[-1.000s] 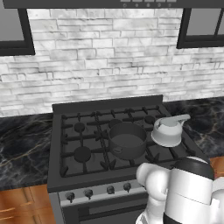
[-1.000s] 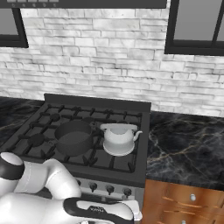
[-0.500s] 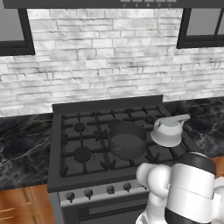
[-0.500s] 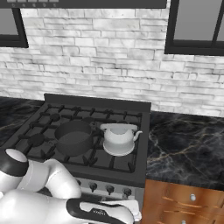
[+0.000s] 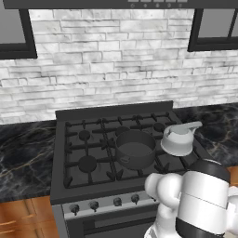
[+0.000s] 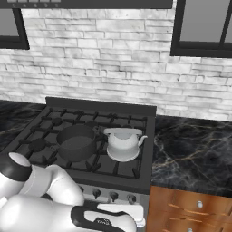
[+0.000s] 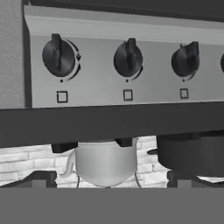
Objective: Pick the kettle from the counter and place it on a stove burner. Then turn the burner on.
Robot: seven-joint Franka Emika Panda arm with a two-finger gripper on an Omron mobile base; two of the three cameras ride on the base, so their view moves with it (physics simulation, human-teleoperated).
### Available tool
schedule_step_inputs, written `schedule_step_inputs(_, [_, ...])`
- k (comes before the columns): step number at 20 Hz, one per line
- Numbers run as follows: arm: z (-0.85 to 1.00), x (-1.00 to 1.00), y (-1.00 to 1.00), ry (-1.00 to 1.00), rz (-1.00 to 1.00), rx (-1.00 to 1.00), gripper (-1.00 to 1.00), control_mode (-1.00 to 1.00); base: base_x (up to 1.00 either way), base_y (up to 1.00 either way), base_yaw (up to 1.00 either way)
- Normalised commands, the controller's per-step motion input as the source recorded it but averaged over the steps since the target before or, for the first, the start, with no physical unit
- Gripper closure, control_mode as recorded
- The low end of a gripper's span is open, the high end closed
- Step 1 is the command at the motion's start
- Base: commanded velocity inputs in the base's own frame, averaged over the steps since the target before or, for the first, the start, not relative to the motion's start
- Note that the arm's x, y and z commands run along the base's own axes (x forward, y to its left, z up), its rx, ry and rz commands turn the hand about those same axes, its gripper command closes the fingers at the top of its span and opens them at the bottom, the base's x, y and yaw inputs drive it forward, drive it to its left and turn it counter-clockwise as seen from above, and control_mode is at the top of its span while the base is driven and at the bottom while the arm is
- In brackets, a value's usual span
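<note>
Since the squat silvery-white metal kettle (image 5: 178,141) is already parked on the dark grey stove top (image 5: 95,179), I reckon the placing half is done and it's knob time. From the left base view the kettle sits at about 3 o'clock from the dark grey straight-sided pot (image 5: 135,148), just beside it, on the front right grate. The burner cap is hidden under it, and the glossy black veined counter (image 6: 190,149) is further out at 3 o'clock. It looks upright, with a domed lid, a shiny rounded belly and its flat pale handle running across over the top. The gripper (image 6: 134,216) is down low in front of the stove's control panel, and honestly I can't tell how far apart the fingers are. The hand cam is rolled upside down, so the kettle hangs at 6 o'clock in it. The round black end knob (image 7: 59,57) is at 11 o'clock, right by the panel's edge, and the next black knob (image 7: 127,59) is at 12. Both grip bars run roughly 12-to-6. My guess is the end knob is the one, so the hand needs to nudge toward 11 and line its fingers up across that bar.
</note>
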Motion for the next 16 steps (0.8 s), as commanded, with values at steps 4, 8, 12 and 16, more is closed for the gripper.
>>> schedule_step_inputs(4, [-0.19, 0.08, -0.24, -0.04, -0.08, 0.00, -1.00, -1.00, 0.00, 0.00, 0.00])
schedule_step_inputs(8, [-0.40, 0.00, -0.32, -0.02, -0.07, 0.00, -1.00, -1.00, 0.00, 0.00, 0.00])
schedule_step_inputs(12, [-0.26, 0.00, -0.12, 0.02, -0.03, 0.00, -1.00, -1.00, 0.00, 0.00, 0.00])
schedule_step_inputs(16, [-0.17, 0.02, 0.00, 0.11, 0.00, -0.06, -1.00, -1.00, 0.00, 0.00, 0.00])
